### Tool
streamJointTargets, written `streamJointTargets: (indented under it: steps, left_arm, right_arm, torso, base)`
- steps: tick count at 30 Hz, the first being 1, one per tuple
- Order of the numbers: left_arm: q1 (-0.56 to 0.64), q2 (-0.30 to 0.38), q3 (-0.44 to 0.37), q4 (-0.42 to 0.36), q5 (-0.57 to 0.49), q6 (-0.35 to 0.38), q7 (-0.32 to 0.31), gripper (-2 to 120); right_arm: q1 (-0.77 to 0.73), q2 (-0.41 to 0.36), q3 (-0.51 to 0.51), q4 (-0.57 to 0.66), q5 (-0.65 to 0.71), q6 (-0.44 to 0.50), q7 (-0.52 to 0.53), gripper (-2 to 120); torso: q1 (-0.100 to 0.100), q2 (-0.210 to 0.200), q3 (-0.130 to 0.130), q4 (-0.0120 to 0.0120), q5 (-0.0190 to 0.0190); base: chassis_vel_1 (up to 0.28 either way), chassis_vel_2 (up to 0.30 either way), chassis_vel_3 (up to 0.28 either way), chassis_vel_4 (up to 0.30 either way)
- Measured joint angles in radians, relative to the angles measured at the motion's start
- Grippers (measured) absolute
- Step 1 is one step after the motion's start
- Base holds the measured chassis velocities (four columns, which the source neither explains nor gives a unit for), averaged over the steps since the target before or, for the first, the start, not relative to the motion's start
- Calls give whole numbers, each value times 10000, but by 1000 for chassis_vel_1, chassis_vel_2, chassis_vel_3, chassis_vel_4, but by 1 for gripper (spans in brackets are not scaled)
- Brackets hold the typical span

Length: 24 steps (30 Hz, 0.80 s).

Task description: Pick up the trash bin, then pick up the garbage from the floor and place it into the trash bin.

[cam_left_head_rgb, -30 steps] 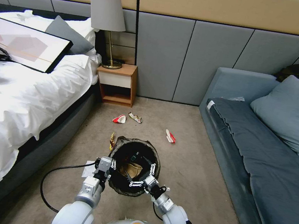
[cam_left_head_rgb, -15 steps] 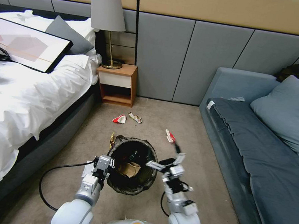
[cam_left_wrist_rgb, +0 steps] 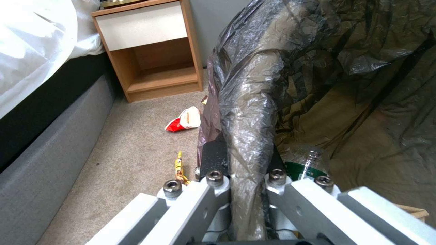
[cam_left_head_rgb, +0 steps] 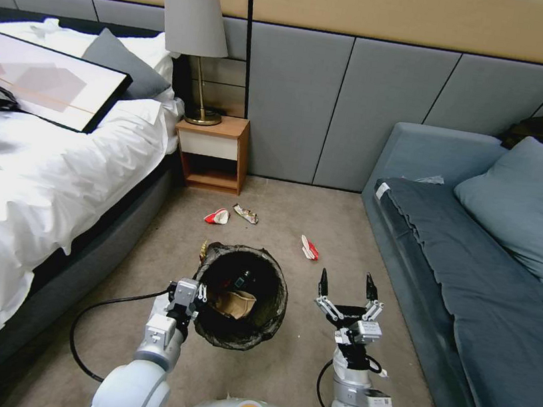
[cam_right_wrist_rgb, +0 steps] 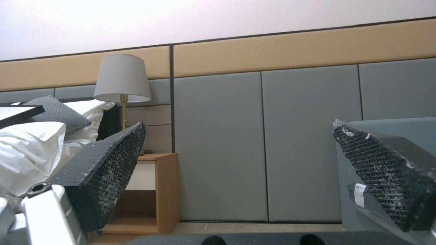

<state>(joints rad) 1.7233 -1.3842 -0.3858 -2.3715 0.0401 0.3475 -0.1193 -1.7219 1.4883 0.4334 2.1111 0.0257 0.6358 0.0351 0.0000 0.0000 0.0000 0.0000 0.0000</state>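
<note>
Trash bin (cam_left_head_rgb: 241, 297): small, round, lined with crinkled dark bag folded over rim, held off the carpet in front of the nightstand (cam_left_head_rgb: 212, 152). Brown cardboard scrap (cam_left_head_rgb: 235, 303) and plastic bottle (cam_left_wrist_rgb: 305, 162) inside. Left gripper (cam_left_head_rgb: 195, 292) clamped on the bin's rim on its bed side, fingers pinching bag and wall. Right gripper (cam_left_head_rgb: 347, 287) beside the bin toward the sofa (cam_left_head_rgb: 475, 286), jaws wide apart, holding nothing. Garbage on carpet between bin and nightstand: red-and-white wrapper (cam_left_head_rgb: 217, 216), crumpled packet (cam_left_head_rgb: 246, 213), another red-white wrapper (cam_left_head_rgb: 309, 248), yellow packet (cam_left_wrist_rgb: 180, 167) just beside the bin.
</note>
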Motion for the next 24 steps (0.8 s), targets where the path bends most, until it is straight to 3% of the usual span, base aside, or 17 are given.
streamJointTargets:
  steps: [13,24]
  left_arm:
    - [51,-5,20,87,43,-55,-6,1]
    - [79,-4,51,71,99,-73,1,1]
  right_arm:
    - [282,29,28,-285,64,33,-30,100]
    - [415,-36,1,-256,89,-76,-38,100]
  torso:
    - [-1,-1,-1,0,0]
    - [0,-1,0,1,1]
  base:
    - [-6,4,6,-6]
    - [-194,195,196,-180]
